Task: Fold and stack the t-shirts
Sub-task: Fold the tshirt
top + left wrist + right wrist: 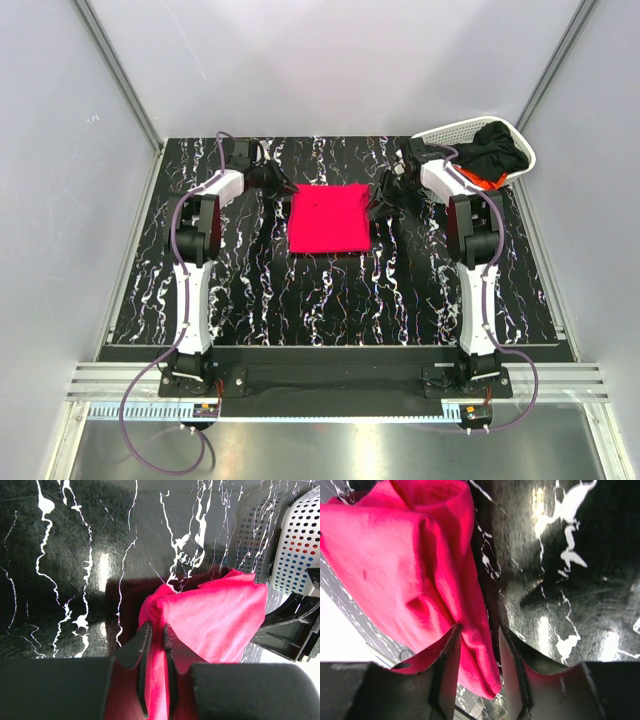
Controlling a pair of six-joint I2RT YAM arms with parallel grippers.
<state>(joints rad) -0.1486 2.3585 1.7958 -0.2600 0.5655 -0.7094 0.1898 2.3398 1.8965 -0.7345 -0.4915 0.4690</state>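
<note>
Toward the surface's far edge, my left gripper [156, 627] pinches the red shirt [328, 218]; my spread right gripper [479, 630] should too.

— Surface?
— The table [330, 300]. Black, glossy, white veins running all over. From my wrist cameras I catch lamp glare on it.
— What's lying on it?
— Two things. First, a red t-shirt [328, 218], folded to a rough square, mid-width, on the half far from me. The middle lies flat. Its left and right edges are bunched and stand up off the top.
— Second?
— A white basket [455, 131], perforated plastic, at the far right corner. It is well apart from the shirt.
— Anything under the shirt?
— Can't tell from my views.
</note>
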